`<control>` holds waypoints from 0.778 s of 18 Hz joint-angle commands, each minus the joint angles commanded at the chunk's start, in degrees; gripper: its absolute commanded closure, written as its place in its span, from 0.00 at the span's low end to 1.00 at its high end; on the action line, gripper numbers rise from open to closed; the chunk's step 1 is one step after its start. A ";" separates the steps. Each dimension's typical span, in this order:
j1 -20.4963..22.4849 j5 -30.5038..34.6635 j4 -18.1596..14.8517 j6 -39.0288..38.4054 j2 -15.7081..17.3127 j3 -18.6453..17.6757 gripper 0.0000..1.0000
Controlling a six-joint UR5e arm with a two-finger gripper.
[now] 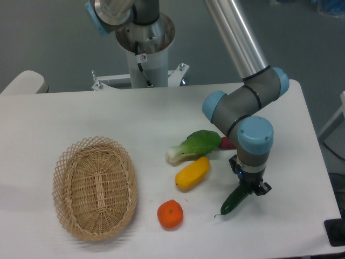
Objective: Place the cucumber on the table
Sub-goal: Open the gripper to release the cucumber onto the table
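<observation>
Tight on the left of the gripper, roomier on the right

The gripper [247, 189] sits low over the table [81, 116], closed on the cucumber [234, 201]. To its camera-left the yellow vegetable [192, 172], bok choy [195, 145] and orange [170, 213] crowd in pretty near, and a small red thing [228, 143] is tucked behind the arm. The wicker basket [95, 186] is well apart. Bare tabletop shows toward the right edge and front.

Wicker basket [95, 186] far left of the claw, orange [170, 213] between them, nearer the basket. Yellow vegetable [192, 172] and bok choy [194, 145] up-left of claw; small pink item [228, 143] just above it.
</observation>
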 joint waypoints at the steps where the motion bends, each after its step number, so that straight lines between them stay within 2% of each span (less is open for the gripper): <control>1: 0.00 0.00 -0.09 0.00 0.09 0.00 0.61; 4: -0.09 0.00 -0.09 0.00 0.09 0.26 0.42; 5: -0.09 0.00 -0.09 -0.09 0.09 0.35 0.28; 6: -0.09 0.00 -0.09 -0.17 0.09 0.35 0.07; 7: -0.17 0.00 -0.09 -0.18 0.17 0.44 0.01; 10: -0.18 -0.09 -0.17 -1.57 0.61 1.22 0.00; 14: -0.26 -0.53 -0.35 -8.16 1.93 2.81 0.00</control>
